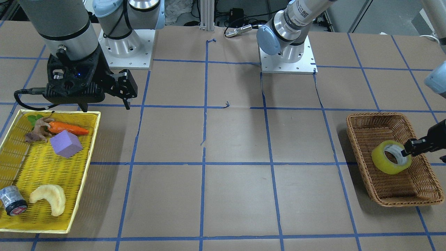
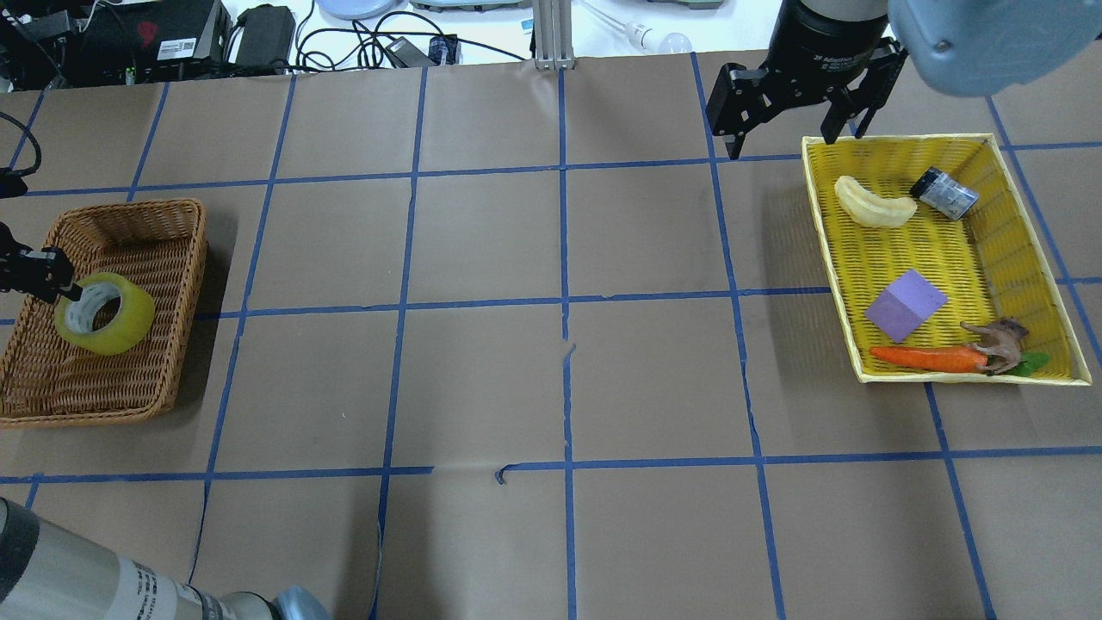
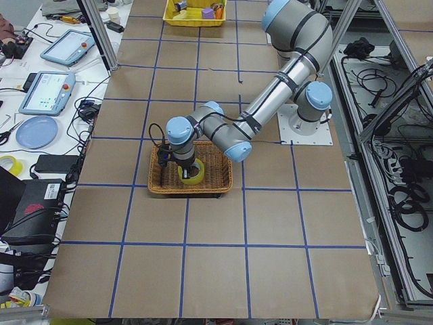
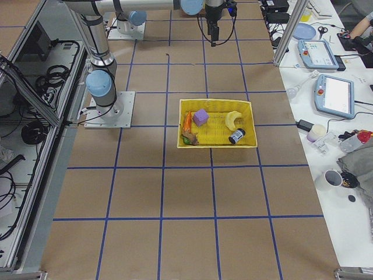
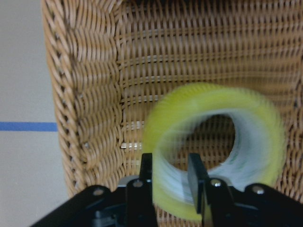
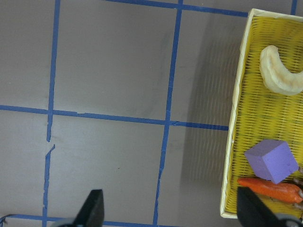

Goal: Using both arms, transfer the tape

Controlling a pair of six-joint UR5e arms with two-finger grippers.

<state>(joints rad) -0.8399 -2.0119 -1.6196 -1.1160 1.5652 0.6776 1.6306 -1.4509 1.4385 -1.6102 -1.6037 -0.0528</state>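
Where the blue-gridded brown counter [image 1: 230,139] is viewed from all sides, two silver-grey arms with light blue joint caps are shown, a left arm [image 3: 284,74] and a right arm [image 1: 62,21], each fitted with one black two-finger tool. One wide roll of yellowish translucent packing tape [image 1: 388,158] is seen flat inside one brown wicker basket [image 2: 185,258] at the robot's left end of the counter. The wall of the roll is being let go by the left tool [image 5: 170,177], one finger being set inside the pale core and the other against the outer face; whether the roll touches the basket floor cannot be told. The right tool [image 2: 783,145] is seen well above the counter near one yellow mesh tray [image 2: 904,138], its fingers spread wide with nothing between them. Five things are counted in that tray: one orange carrot [image 1: 68,128], one purple cube [image 1: 65,143], one pale crescent-shaped piece [image 1: 48,198], one small dark grey cylinder with a red-and-black end [image 1: 12,200], and one brown animal figure [image 1: 38,130] beside the carrot's leafy end.
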